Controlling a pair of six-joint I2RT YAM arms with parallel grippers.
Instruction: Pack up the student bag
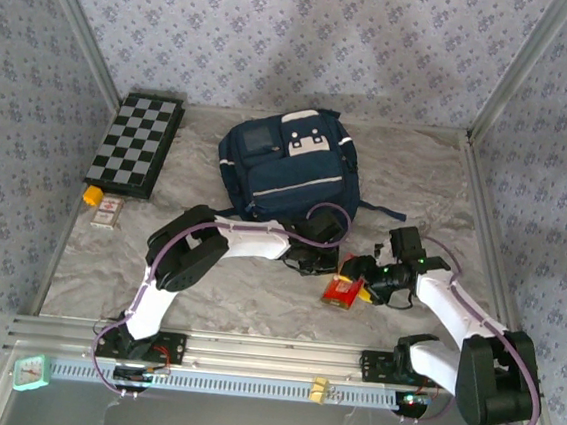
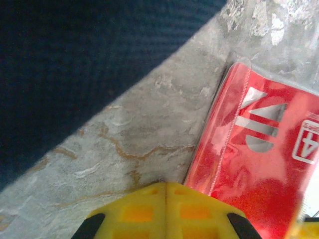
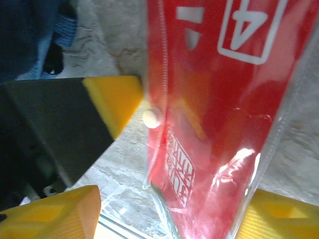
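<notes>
student bag (image 1: 285,173) — navy, white patches, thin white stripe | left gripper (image 2: 166,188) at bag's near edge, pinched closed, empty | right gripper (image 3: 169,214) — jaws wide astride red pouch (image 3: 214,99)

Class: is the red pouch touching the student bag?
Apart. The left wrist view shows bare tabletop between the red pouch and the student bag.

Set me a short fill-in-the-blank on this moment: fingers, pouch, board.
1. The left gripper has its fingers ___, with nothing between them.
2. The plastic pouch lying between the open fingers of the right gripper is coloured ___.
3. In the top view, the chessboard lies to the ___ of the student bag.
Missing words: shut; red; left.
</notes>
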